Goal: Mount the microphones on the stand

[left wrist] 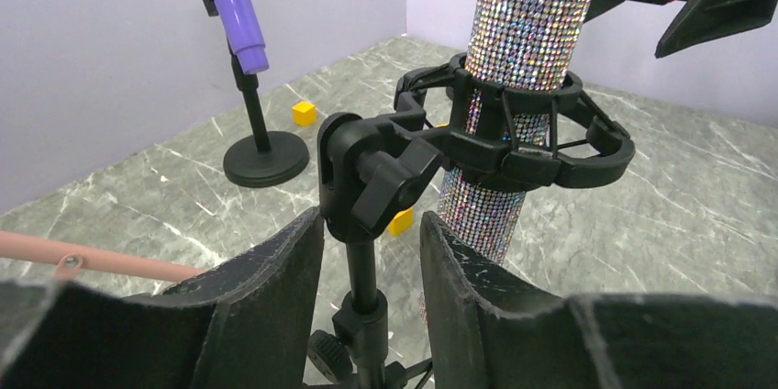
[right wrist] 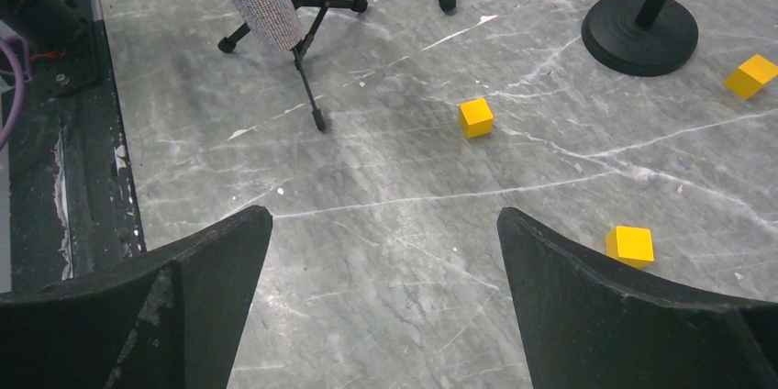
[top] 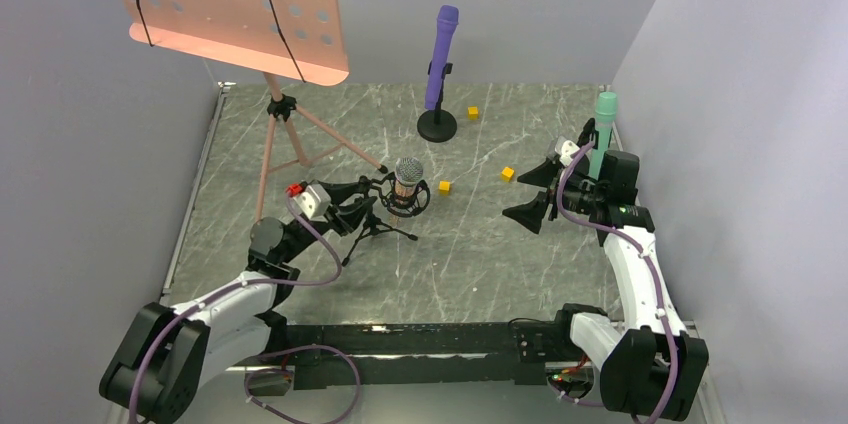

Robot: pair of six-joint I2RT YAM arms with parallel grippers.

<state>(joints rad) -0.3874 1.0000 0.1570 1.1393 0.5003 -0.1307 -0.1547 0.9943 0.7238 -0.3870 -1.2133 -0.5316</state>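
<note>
You're looking at a purple microphone (top: 443, 49), a mint green microphone (top: 603, 134) and a glittery copper microphone (left wrist: 527, 36) with a silver mesh head, in a black shock mount (left wrist: 514, 146). Yellow cubes (top: 444, 186) dot your grey, white-veined tabletop (top: 480, 254); the hole-patterned music stand (top: 230, 4) is salmon pink

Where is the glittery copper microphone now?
The copper microphone stands left of centre in the top view, seated in the shock mount of the black tripod stand, ahead of the left gripper, a yellow cube to its right.
</note>
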